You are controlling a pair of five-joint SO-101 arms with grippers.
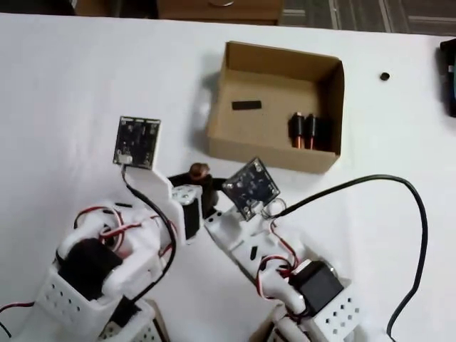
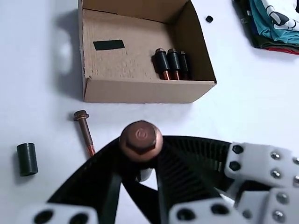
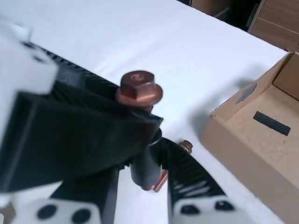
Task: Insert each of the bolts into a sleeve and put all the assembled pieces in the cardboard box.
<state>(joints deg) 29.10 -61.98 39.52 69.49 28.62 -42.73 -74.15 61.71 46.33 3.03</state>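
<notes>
Pinching copper hex-head bolt (image 2: 140,137) and black cylindrical sleeve (image 3: 145,165), left end effector (image 2: 140,161) and right end effector (image 3: 142,184) mate them; finished pieces (image 2: 170,64) lie boxed, spare bolt (image 2: 85,133) waits.

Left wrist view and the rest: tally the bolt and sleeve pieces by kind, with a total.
Assembled copper-bolt-in-black-sleeve pieces in the brown cardboard box: 3
Held copper hex bolt seated in a black cylindrical sleeve: 1
Loose copper hex bolt: 1
Loose black cylindrical sleeve: 1
Total: 6
</notes>
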